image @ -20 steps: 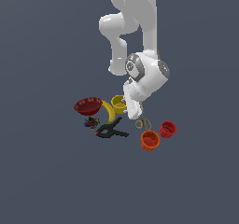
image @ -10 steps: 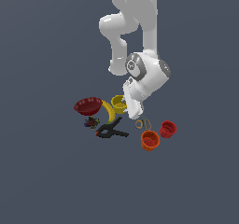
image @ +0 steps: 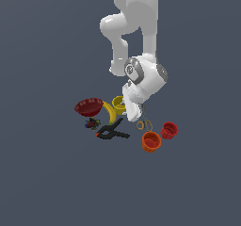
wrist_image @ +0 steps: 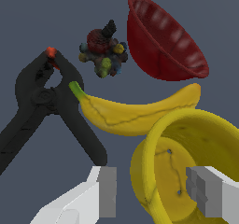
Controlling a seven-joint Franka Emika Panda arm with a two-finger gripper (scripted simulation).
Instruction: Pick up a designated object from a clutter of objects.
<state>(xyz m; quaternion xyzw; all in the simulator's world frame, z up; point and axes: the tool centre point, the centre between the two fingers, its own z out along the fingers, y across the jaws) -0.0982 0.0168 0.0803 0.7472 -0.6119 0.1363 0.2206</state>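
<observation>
Hovering low over the clutter, the gripper (wrist_image: pixel 151 190) stood spread wide, its two grey fingers (wrist_image: pixel 108 190) apart and closed on nothing; one finger lay outside the rim of the yellow cup (wrist_image: pixel 186 167), the other over its hollow.

Item: yellow cup, round, seen from above with its inside exposed; in the exterior view (image: pixel 118 104) it was partly hidden behind the white wrist, just beside the banana.
Item: banana (wrist_image: pixel 135 113), curved, green-tipped, touching or nearly touching the cup's rim.
Item: black clamp (wrist_image: pixel 46 108), red-tipped, just beside the banana's stem end.
Item: tiny multicoloured toy (wrist_image: pixel 102 52), beyond the clamp.
Item: dark red bowl (wrist_image: pixel 161 43), tilted, beside the toy.
Item: scissors (image: pixel 144 124), orange cup (image: pixel 151 141) and red cup (image: pixel 169 130), grouped apart toward the exterior view's right.

No tabletop edge was visible.
</observation>
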